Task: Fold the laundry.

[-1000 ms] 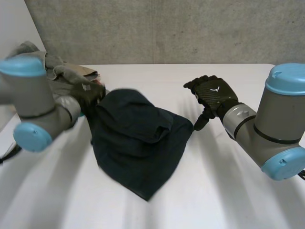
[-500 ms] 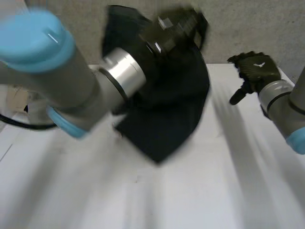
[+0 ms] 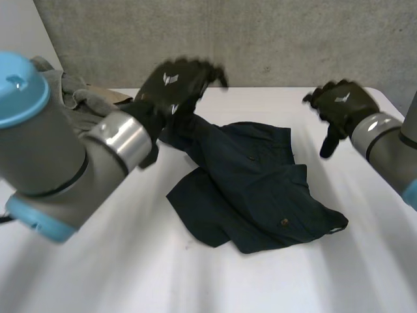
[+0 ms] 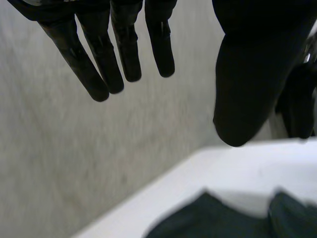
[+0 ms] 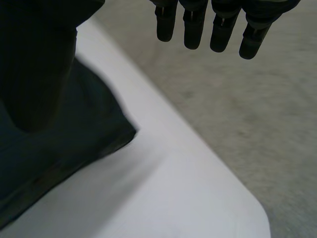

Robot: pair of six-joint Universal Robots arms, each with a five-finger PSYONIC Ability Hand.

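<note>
Dropped since before: one dark garment (image 3: 254, 189) on table (image 3: 130, 261); left robot hand (image 3: 171, 88), right robot hand (image 3: 340, 104) spread, empty.

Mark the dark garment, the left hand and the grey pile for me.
dark garment (image 3: 260, 189): head view, middle of the cloth.
left hand (image 3: 171, 88): head view, back of the hand.
grey pile (image 3: 81, 98): head view, its top fold.

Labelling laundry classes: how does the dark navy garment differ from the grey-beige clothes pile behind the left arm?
Colour: the dark navy garment is near-black blue; the grey-beige clothes pile is pale.
Pose: the garment lies spread and rumpled mid-table; the pile is heaped at the far left corner.
Visibility: the garment shows nearly whole; the pile is partly hidden by the left arm.
Shared: both are unfolded cloth resting on the white table.
</note>
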